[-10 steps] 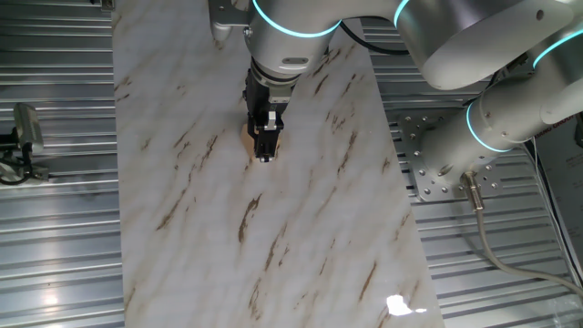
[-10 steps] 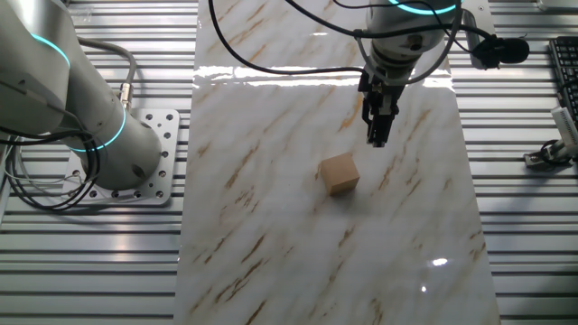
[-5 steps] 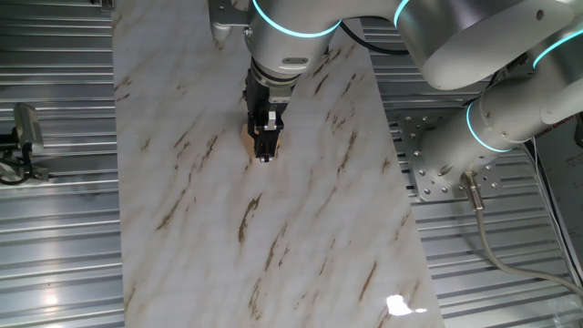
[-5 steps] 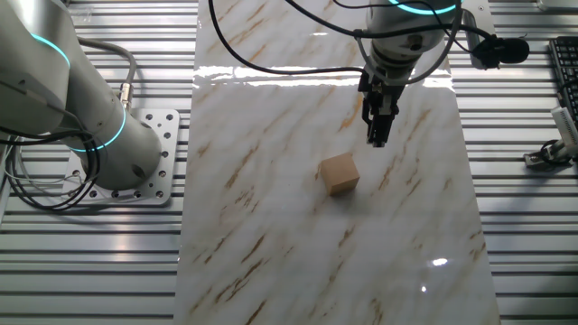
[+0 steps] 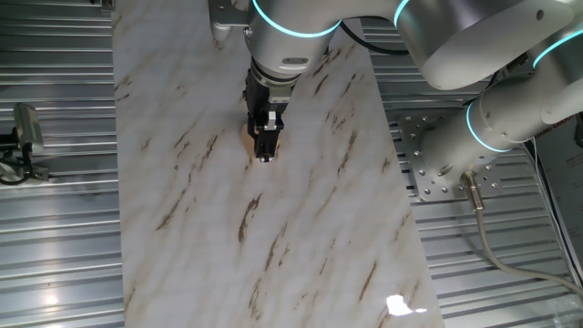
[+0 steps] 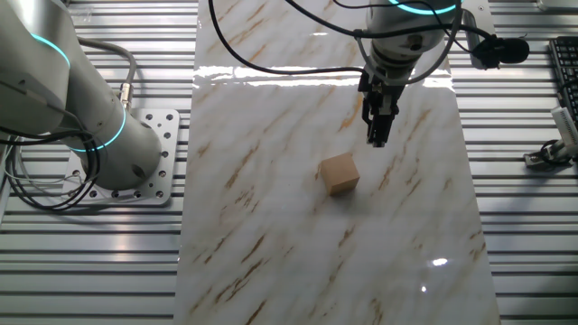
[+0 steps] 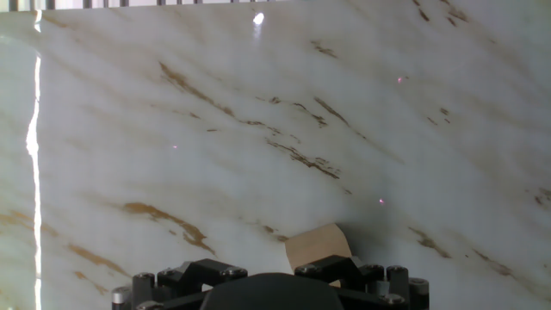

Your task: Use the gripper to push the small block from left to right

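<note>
Here, gripper (image 6: 377, 140) hangs above marble board (image 6: 271, 226), fingers wide open, near but apart from block (image 6: 340, 172).

One block (image 6: 340, 173) is sitting on one marble table (image 6: 271, 226). One gripper (image 6: 377, 140) is hanging above it. One arm is showing: carrying the gripper, its base (image 6: 63, 99) standing beside the table.

Bright, even overhead light. Glossy marble tabletop (image 6: 271, 181) throws glare: white band across far end, small hot spot (image 6: 439, 263) near corner. Hand view washed out, bright streak (image 7: 34, 129) down left edge, gripper housing (image 7: 267, 288) dark, soft. Shadows faint. Fixed views sharp.
</note>
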